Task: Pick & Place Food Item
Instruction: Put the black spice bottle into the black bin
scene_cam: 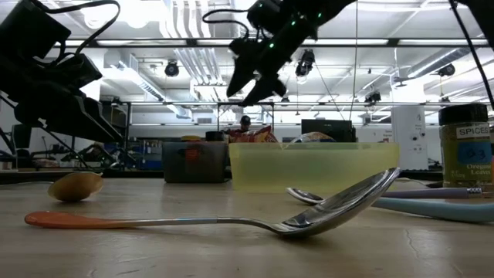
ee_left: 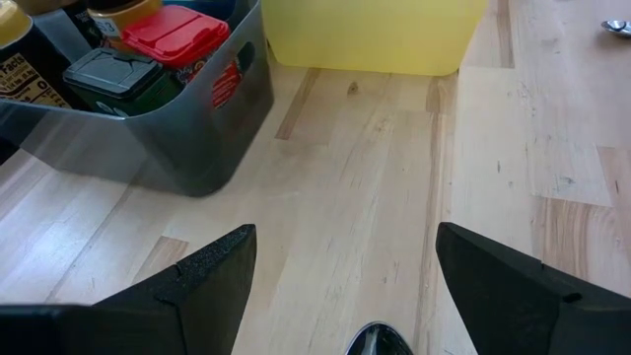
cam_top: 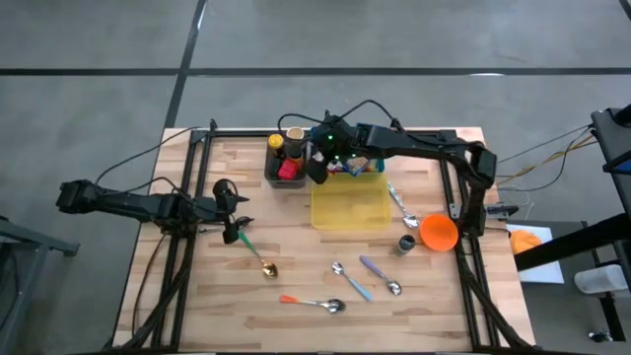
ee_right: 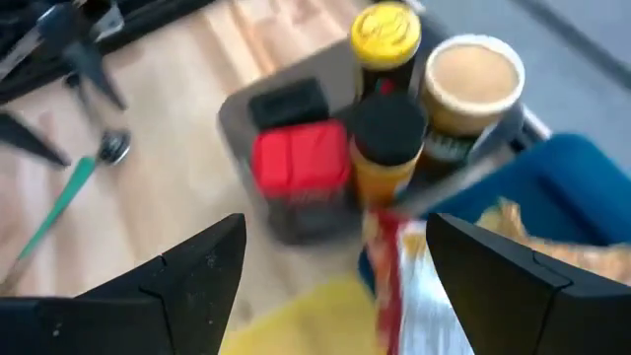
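Overhead, right gripper hovering with fingers apart beside the grey bin, snack bag lying behind the yellow tray; left wrist, left gripper resting spread above bare table.

From above, the right hand covered part of the blue bin, so what lay under it could not be told. In the right wrist view the snack bag beside the gray bin was blurred, its print unreadable.
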